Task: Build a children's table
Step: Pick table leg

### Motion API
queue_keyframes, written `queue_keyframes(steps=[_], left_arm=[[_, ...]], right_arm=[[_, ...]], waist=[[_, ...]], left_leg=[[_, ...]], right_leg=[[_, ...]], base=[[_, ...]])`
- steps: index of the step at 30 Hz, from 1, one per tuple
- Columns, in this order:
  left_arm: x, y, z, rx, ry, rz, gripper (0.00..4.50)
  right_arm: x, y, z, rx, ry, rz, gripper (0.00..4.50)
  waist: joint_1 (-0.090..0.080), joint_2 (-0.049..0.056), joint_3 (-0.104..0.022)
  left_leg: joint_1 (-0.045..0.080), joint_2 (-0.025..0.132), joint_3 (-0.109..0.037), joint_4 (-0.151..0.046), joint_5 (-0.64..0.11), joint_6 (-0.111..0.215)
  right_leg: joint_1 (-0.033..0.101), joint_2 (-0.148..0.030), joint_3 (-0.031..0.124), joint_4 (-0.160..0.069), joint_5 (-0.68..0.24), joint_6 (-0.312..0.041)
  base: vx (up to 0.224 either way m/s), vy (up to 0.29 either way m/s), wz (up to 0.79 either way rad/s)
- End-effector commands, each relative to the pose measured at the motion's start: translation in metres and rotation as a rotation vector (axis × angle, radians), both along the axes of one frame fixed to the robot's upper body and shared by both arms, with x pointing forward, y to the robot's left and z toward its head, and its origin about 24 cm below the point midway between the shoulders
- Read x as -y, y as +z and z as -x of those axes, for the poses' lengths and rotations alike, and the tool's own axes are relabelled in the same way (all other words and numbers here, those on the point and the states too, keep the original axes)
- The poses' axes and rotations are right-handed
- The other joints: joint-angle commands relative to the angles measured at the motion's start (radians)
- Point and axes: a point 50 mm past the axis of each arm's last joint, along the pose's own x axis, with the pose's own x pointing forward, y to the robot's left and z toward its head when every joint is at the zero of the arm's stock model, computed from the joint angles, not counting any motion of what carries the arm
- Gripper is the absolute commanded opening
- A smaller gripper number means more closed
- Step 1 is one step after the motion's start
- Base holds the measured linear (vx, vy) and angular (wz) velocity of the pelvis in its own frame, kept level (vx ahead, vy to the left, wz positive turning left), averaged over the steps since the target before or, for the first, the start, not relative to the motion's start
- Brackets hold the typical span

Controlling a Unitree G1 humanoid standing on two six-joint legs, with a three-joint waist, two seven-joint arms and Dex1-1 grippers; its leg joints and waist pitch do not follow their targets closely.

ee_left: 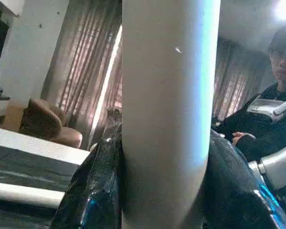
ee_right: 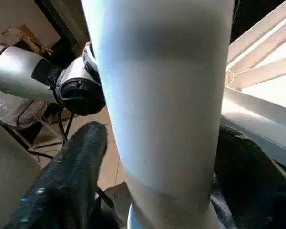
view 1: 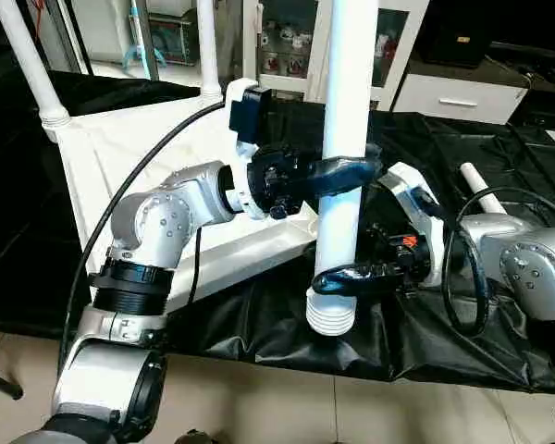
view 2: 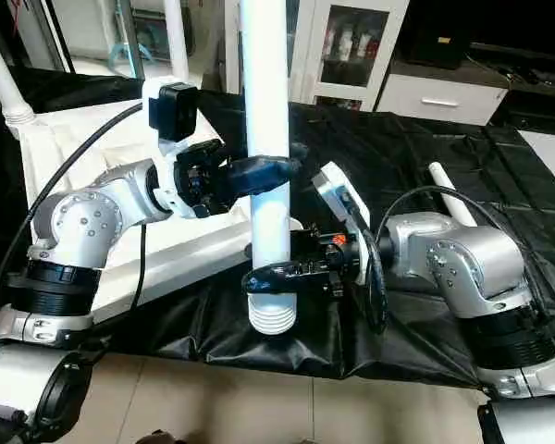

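Observation:
I hold a long white leg (view 1: 349, 83) upright in front of the table's near edge, its threaded end (view 1: 331, 319) pointing down. My left gripper (view 1: 347, 174) is shut on the leg's middle, both fingers (ee_left: 93, 191) pressed to the tube. Lower down, my right gripper (view 1: 347, 277) straddles the leg just above the threads. One of its fingers (ee_right: 66, 186) stands a sliver off the tube and the other (ee_right: 243, 167) lies against it. The white tabletop (view 1: 120, 148) lies underside up behind my left arm, with two legs (view 1: 32, 65) (view 1: 206, 46) upright in its far corners.
A black cloth (view 1: 259, 324) covers the work table and hangs over its front edge. Another white leg (view 1: 481, 190) lies on the cloth by my right forearm. White cabinets (view 1: 444, 88) stand behind. A person (ee_left: 276, 114) in dark clothes is in the left wrist view.

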Motion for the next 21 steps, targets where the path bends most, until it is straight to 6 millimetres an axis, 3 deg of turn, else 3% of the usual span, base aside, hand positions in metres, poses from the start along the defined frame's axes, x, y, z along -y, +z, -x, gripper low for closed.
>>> queue_keyframes(steps=[1, 11, 21], left_arm=[[0.0022, 0.0016, 0.0011, 0.027, -0.006, -0.014, 1.83], [0.0027, 0.0020, 0.0005, 0.031, -0.015, -0.019, 1.83], [0.0017, 0.0025, 0.0003, 0.034, -0.008, -0.018, 1.82]], right_arm=[[0.0005, 0.0037, -0.0008, 0.027, 0.005, 0.009, 3.03], [0.0008, 0.0011, 0.0010, 0.029, 0.011, 0.014, 2.14], [-0.0008, -0.0011, 0.0010, 0.028, 0.003, 0.009, 1.95]], waist=[[0.002, -0.005, -0.075], [0.001, 0.000, -0.075], [0.002, 0.002, -0.076]], left_leg=[[0.008, 0.013, 0.005, -0.066, -0.137, 0.017], [0.008, 0.012, 0.005, -0.066, -0.147, 0.014], [0.010, 0.013, 0.004, -0.067, -0.154, 0.013]], right_leg=[[0.060, -0.036, 0.033, -0.061, -0.209, -0.218], [0.062, -0.035, 0.033, -0.060, -0.189, -0.228], [0.062, -0.035, 0.032, -0.059, -0.184, -0.237]], base=[[0.000, 0.000, 0.00], [0.000, 0.000, 0.00], [0.000, 0.000, 0.00]])
